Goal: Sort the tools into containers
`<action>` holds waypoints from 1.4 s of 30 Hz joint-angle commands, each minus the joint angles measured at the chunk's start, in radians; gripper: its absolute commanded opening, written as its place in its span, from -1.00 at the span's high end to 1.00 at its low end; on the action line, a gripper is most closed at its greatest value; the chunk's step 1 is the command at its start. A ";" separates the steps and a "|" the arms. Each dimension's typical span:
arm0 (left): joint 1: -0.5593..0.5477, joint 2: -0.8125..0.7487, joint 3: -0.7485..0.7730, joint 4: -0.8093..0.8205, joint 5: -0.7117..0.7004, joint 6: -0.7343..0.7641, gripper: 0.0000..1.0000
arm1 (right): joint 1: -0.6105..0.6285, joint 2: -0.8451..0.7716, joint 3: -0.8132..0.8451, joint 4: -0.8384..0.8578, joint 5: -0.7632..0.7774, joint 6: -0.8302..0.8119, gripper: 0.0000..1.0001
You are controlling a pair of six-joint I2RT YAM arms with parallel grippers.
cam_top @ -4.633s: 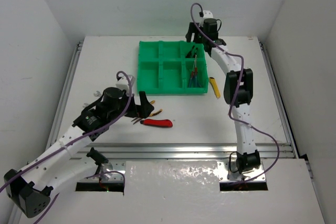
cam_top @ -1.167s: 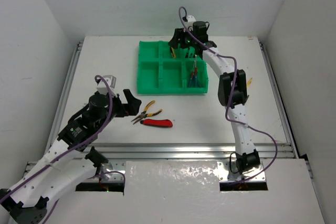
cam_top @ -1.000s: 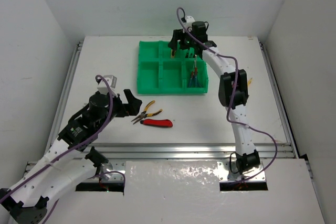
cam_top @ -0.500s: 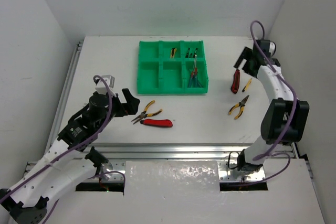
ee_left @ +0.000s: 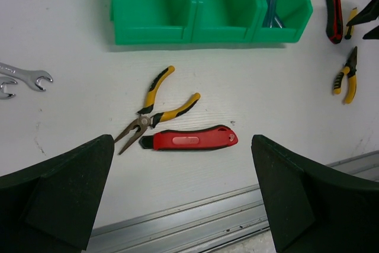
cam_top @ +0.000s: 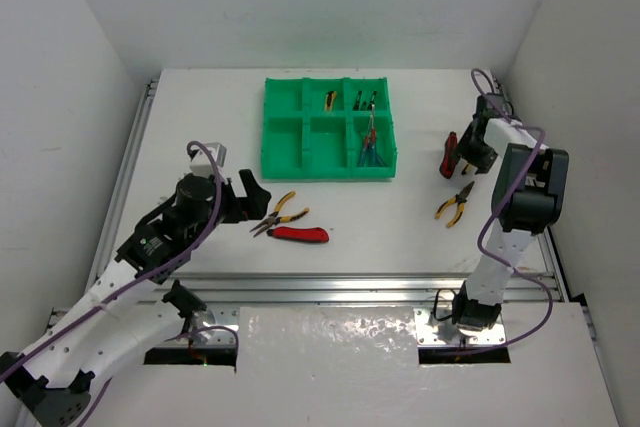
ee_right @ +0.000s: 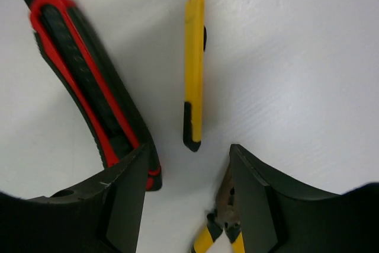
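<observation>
The green tray (cam_top: 300, 147) sits at the table's back centre. It holds a yellow-handled tool (cam_top: 329, 100), black screwdrivers (cam_top: 365, 100) and more screwdrivers (cam_top: 372, 147). My left gripper (cam_top: 245, 197) is open and empty beside yellow-handled pliers (ee_left: 157, 108) and a red utility knife (ee_left: 189, 139). Two silver wrenches (ee_left: 23, 76) lie to the left. My right gripper (ee_right: 186, 194) is open and empty, low over a red-and-black knife (ee_right: 89, 87), a yellow knife (ee_right: 194, 63) and a second pair of pliers (ee_right: 228, 229).
An aluminium rail (cam_top: 350, 282) runs along the table's near edge. White walls close in on the left, the back and the right. The right-hand tools lie near the table's right edge (cam_top: 525, 177).
My right arm has swung from over the tray's back row to the right side of the table and come down over the knives there. My left arm has barely shifted.
</observation>
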 commanded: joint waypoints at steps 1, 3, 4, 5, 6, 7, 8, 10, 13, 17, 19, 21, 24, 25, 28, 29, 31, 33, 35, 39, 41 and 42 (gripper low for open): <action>0.002 -0.012 0.007 0.046 0.023 0.013 -0.99 | -0.014 -0.003 0.045 0.032 0.012 -0.006 -0.13; 0.003 -0.008 0.007 0.049 0.027 0.015 -0.99 | -0.014 -0.003 0.047 0.050 0.009 -0.012 -0.13; 0.003 -0.006 0.007 0.049 0.031 0.017 -0.99 | -0.015 -0.001 0.048 0.058 0.011 -0.014 -0.12; 0.003 -0.005 0.007 0.049 0.033 0.018 -0.99 | -0.015 -0.001 0.050 0.064 0.012 -0.015 -0.12; 0.003 -0.003 0.009 0.049 0.036 0.018 -0.99 | -0.015 -0.001 0.050 0.073 0.019 -0.015 -0.11; 0.002 -0.002 0.009 0.049 0.036 0.020 -0.99 | -0.014 -0.001 0.050 0.073 0.029 -0.011 -0.10; 0.003 -0.002 0.009 0.049 0.036 0.020 -0.99 | -0.014 -0.001 0.050 0.072 0.046 -0.009 -0.10; 0.002 -0.002 0.009 0.047 0.036 0.020 -0.99 | -0.014 -0.001 0.049 0.075 0.051 -0.014 -0.07; 0.002 -0.005 0.009 0.050 0.036 0.020 -0.99 | -0.014 -0.003 0.041 0.089 0.042 -0.021 0.01; 0.003 -0.011 0.007 0.050 0.039 0.020 -0.99 | -0.014 -0.006 0.027 0.096 0.020 -0.034 0.04; 0.002 -0.015 0.007 0.053 0.040 0.021 -0.99 | -0.014 -0.021 -0.020 0.156 0.011 -0.043 0.04; 0.003 -0.017 0.007 0.055 0.042 0.021 -0.99 | -0.014 -0.073 -0.104 0.228 -0.007 -0.055 0.02; 0.002 -0.017 0.006 0.056 0.046 0.024 -0.99 | -0.015 -0.107 -0.157 0.313 0.003 -0.057 -0.02; 0.003 -0.015 0.006 0.056 0.048 0.024 -0.99 | -0.015 -0.111 -0.171 0.337 0.005 -0.057 -0.04; 0.002 -0.014 0.006 0.059 0.059 0.026 -0.99 | -0.014 -0.140 -0.249 0.455 0.005 -0.055 -0.02; 0.003 -0.015 0.006 0.059 0.059 0.026 -0.99 | -0.015 -0.142 -0.261 0.470 0.006 -0.054 0.01; 0.002 -0.018 0.004 0.061 0.060 0.026 -0.99 | -0.015 -0.115 -0.243 0.455 0.009 -0.055 0.05; 0.002 -0.020 0.004 0.062 0.063 0.027 -0.99 | -0.015 -0.087 -0.214 0.442 0.019 -0.046 0.11; 0.002 -0.018 0.004 0.062 0.066 0.029 -0.99 | -0.017 -0.049 -0.199 0.428 0.019 -0.037 0.21; 0.002 -0.018 0.004 0.062 0.066 0.029 -0.99 | -0.017 -0.012 -0.218 0.454 0.012 -0.028 0.30; 0.002 -0.018 0.004 0.064 0.068 0.029 -0.99 | -0.017 -0.003 -0.231 0.463 0.014 -0.026 0.40; 0.002 -0.018 0.004 0.064 0.068 0.029 -0.99 | -0.017 -0.003 -0.234 0.464 0.016 -0.026 0.45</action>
